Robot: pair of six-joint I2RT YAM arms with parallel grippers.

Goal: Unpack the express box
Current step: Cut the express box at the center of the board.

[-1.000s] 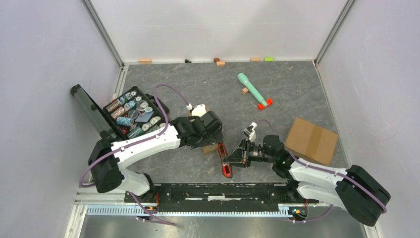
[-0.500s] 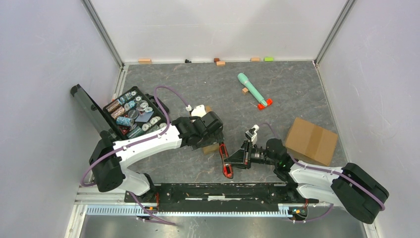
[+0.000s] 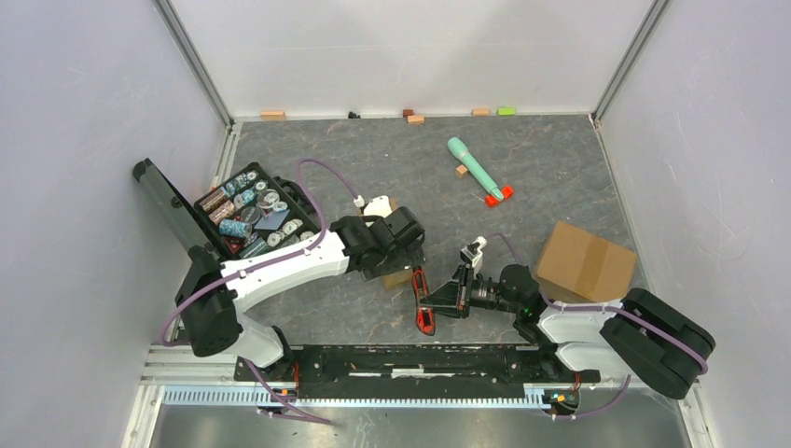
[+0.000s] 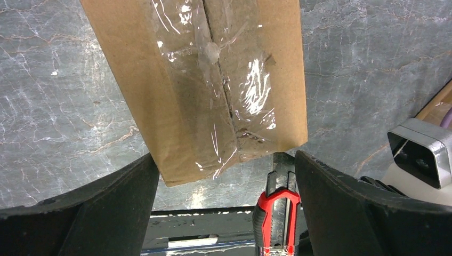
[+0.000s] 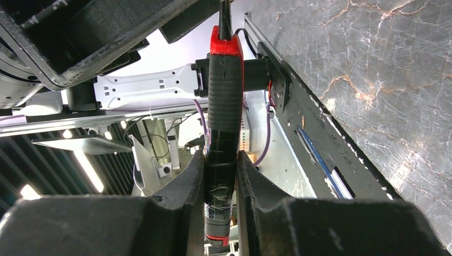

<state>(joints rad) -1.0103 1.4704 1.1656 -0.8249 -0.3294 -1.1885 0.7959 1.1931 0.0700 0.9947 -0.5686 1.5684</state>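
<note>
A small cardboard box (image 3: 396, 278) sealed with clear tape lies on the grey floor under my left gripper (image 3: 401, 269). In the left wrist view the taped box (image 4: 213, 80) has its near end between my wide-open left gripper (image 4: 226, 160) fingers. My right gripper (image 3: 440, 301) is shut on the black handle of a red and black utility knife (image 3: 423, 303). In the right wrist view my right gripper (image 5: 221, 157) clamps the knife (image 5: 224, 80). The knife (image 4: 274, 213) points at the box's near right corner, its blade touching or almost touching the box's end.
A larger cardboard box (image 3: 586, 264) lies to the right. An open black case (image 3: 247, 213) full of small items stands at the left. A green tool with a red end (image 3: 476, 168) lies at the back. Small blocks (image 3: 415, 119) line the back wall. A black rail (image 3: 410, 359) runs along the front.
The right gripper has stayed in place, holding the knife near the small box. The left gripper has barely shifted over the box.
</note>
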